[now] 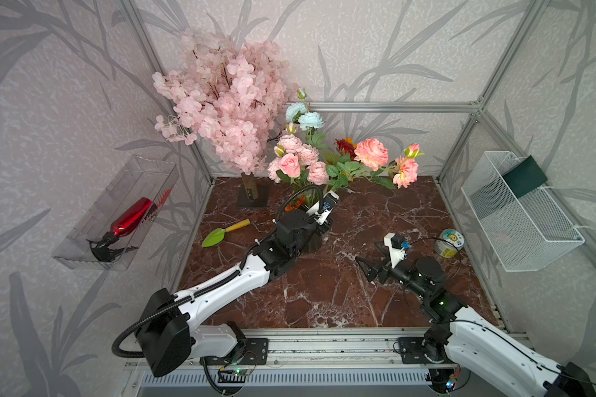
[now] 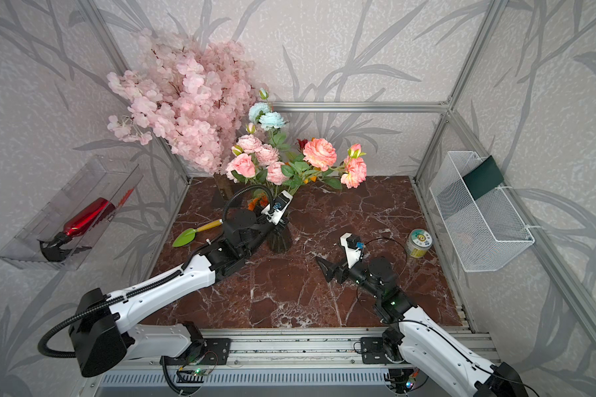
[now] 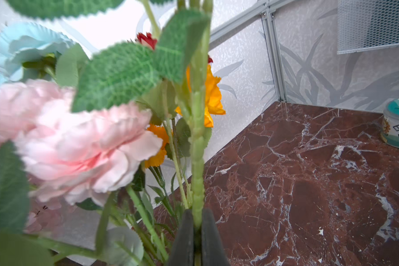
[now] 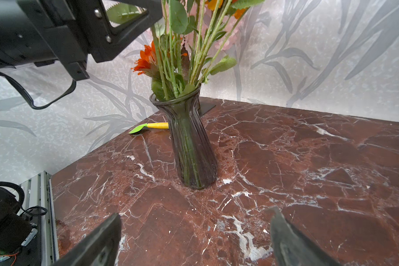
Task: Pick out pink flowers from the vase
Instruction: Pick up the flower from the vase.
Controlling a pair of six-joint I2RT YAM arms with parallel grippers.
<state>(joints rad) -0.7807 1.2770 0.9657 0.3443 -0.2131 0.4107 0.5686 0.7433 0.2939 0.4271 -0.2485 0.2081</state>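
Toward the near edge of the marble surface [image 1: 324,292], right of centre: the right gripper [image 4: 195,216] hangs low over bare stone. Its jaws are spread wide with nothing between them, and it faces the vase [image 4: 191,142] from well apart.

Further in, left of centre and closer to the far edge, the vase stands upright. It is dark ribbed glass, its neck crowded with stems. The left gripper [image 3: 197,221] sits just above the rim, jaws pinched narrow on one pale green ribbed stem [image 3: 197,161]. That stem runs up out of the wrist view, so I cannot tell which bloom it carries.

Above the vase, the pink flowers [image 1: 298,161] bunch on the bouquet's left side, and salmon-pink blooms [image 1: 370,154] lean toward the right edge. Light blue flowers [image 1: 305,115] top the bunch; an orange flower [image 3: 213,96] sits among the stems.

At the far left corner stands a pale blossom tree [image 1: 227,103], not part of the job.

Progress, as I read it: nothing pink lies on the surface in either top view, so no flower is out yet. The grip is made — the lift is to come, then every other pink stem. With the neck so crowded, neighbouring stems may drag along or the vase may tip. A straight upward draw looks wise.
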